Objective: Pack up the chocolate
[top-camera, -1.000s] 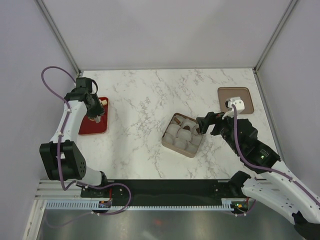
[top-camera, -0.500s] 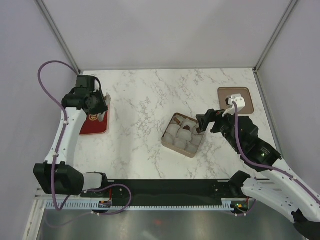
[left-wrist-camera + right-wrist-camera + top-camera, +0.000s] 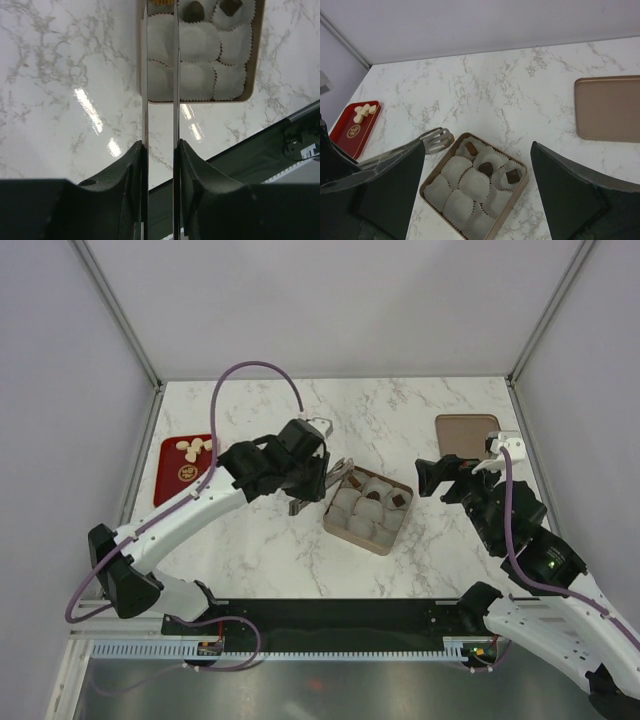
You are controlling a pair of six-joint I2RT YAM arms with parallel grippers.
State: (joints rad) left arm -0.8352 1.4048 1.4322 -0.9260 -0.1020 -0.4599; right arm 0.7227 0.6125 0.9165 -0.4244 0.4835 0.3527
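My left gripper (image 3: 306, 483) is shut on metal tongs (image 3: 335, 472). The tong tips hover at the far-left corner of the square tan box (image 3: 353, 539). In the left wrist view the gripper (image 3: 160, 145) holds the tong blades (image 3: 145, 75) nearly parallel, with a pale tan chocolate piece (image 3: 161, 2) between their tips. The box holds several white paper cups and three dark chocolates (image 3: 485, 169) in its far row. Several pale chocolates (image 3: 195, 450) lie on the red tray (image 3: 178, 485). My right gripper (image 3: 430, 478) is wide open and empty, right of the box.
The tan lid (image 3: 467, 430) lies flat at the far right, also in the right wrist view (image 3: 610, 107). The red tray (image 3: 355, 131) sits by the left wall. A black rail runs along the table's near edge.
My left arm has swung from the red tray rightward to the box, carrying the tongs. My right gripper has drawn back to the right, away from the box.
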